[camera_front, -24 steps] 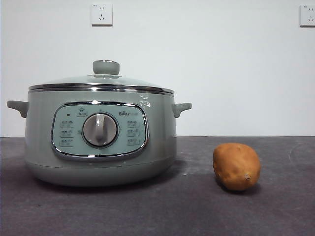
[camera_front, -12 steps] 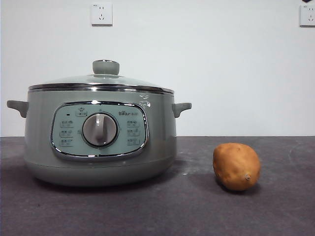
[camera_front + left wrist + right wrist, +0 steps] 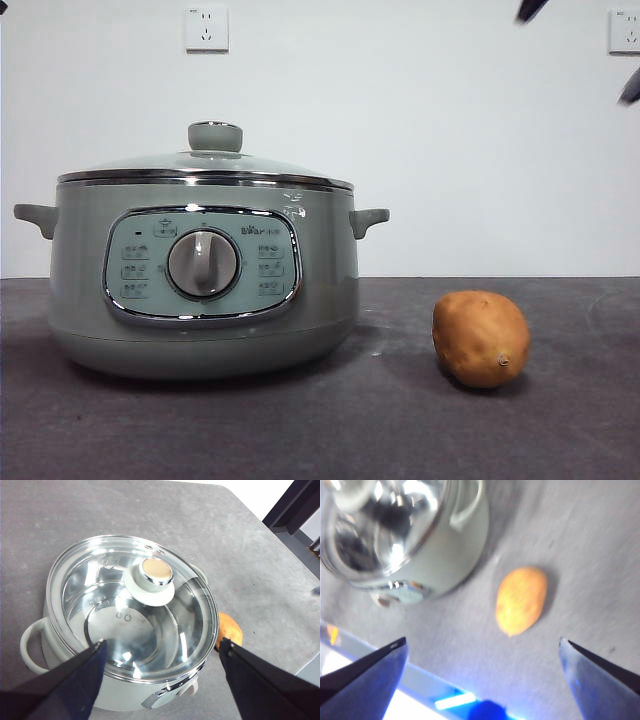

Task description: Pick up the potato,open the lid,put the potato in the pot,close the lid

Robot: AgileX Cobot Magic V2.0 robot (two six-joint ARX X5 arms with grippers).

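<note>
The potato (image 3: 480, 338) lies on the tabletop at 3 o'clock of the lidded pot (image 3: 205, 275); the right pincer (image 3: 482, 655) hangs above it, spread wide and empty; the left pincer (image 3: 162, 650) gapes over the lid (image 3: 132, 607); an off-centre pinch could roll the potato.

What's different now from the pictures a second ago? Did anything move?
Only the arms moved. Black tips now poke in at the top of the front view: one at the top left corner, two near the top right. Both grippers are open and hold nothing: the left gripper is over the lid, the right gripper over the potato. The pot, lid and potato stayed put.
</note>
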